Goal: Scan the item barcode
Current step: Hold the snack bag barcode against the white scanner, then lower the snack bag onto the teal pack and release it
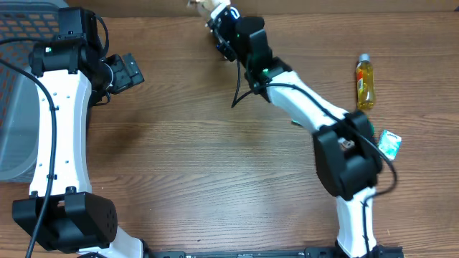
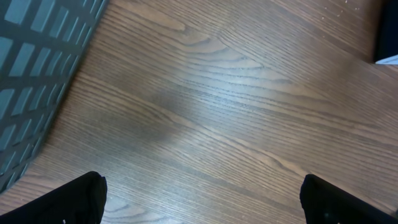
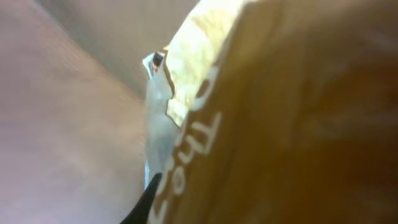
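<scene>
One grey mesh basket (image 1: pixel 13 107) sits at the left edge of the table (image 1: pixel 186 165); we cannot tell what it holds. Our right gripper (image 1: pixel 217 18) is clamped on a tan snack packet (image 1: pixel 204 6) at the far edge, its printed face filling the wrist view. Our left gripper (image 1: pixel 131 71) hangs spread wide near the basket, holding nothing. A yellow bottle (image 1: pixel 364 83) and a small green sachet (image 1: pixel 389 143) lie at the right.

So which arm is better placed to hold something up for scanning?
The right. The right gripper is shut on a snack packet near the table's far edge, while the left gripper hangs open and empty beside the basket.
</scene>
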Controlling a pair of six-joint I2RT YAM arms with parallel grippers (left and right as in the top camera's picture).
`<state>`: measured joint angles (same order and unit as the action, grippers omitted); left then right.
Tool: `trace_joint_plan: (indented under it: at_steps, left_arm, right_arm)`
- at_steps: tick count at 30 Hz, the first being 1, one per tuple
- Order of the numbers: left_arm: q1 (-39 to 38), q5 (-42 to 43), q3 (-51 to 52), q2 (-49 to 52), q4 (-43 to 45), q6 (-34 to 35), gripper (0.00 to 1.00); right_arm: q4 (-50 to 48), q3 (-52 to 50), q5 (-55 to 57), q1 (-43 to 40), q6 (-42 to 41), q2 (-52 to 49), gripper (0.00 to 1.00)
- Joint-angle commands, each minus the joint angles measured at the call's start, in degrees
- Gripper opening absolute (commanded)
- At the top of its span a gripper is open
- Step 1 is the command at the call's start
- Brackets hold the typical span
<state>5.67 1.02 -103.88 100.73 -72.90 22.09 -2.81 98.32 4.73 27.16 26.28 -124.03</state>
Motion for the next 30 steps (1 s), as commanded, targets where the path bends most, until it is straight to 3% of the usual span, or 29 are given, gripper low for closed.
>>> trace_joint_plan:
  at_steps: [1, 8, 15, 16, 17, 19, 30]
  left_arm:
    - [-0.1, 0.0, -0.9, -0.3, -0.1, -0.5, 1.0]
    - [-0.1, 0.0, -0.9, -0.3, -0.1, -0.5, 0.99]
    - [-0.2, 0.0, -0.9, -0.3, -0.1, -0.5, 0.99]
    - [-0.2, 0.0, -0.9, -0.3, -0.1, -0.5, 1.0]
    - [-0.2, 0.0, -0.9, -0.3, -0.1, -0.5, 1.0]
    - [-0.2, 0.0, -0.9, -0.3, -0.1, -0.5, 1.0]
    - [-0.2, 0.0, -0.9, -0.3, -0.1, -0.5, 0.99]
  right_arm:
    - [15.8, 0.8, -8.4, -2.5, -20.2, 11.2, 0.04]
    - [49.6, 0.5, -25.6, -6.3, -23.5, 12.8, 0.04]
    - [68.5, -1.9, -20.8, -9.0, -20.2, 12.8, 0.05]
    - [69.2, -2.2, -19.5, -9.4, -20.2, 12.8, 0.13]
    - [69.4, -2.5, -18.4, -9.7, -20.3, 12.8, 0.35]
    - [69.1, -2.6, -15.8, -10.4, -20.3, 12.8, 1.0]
    - [64.1, -2.6, -4.8, -13.6, -33.5, 12.8, 1.0]
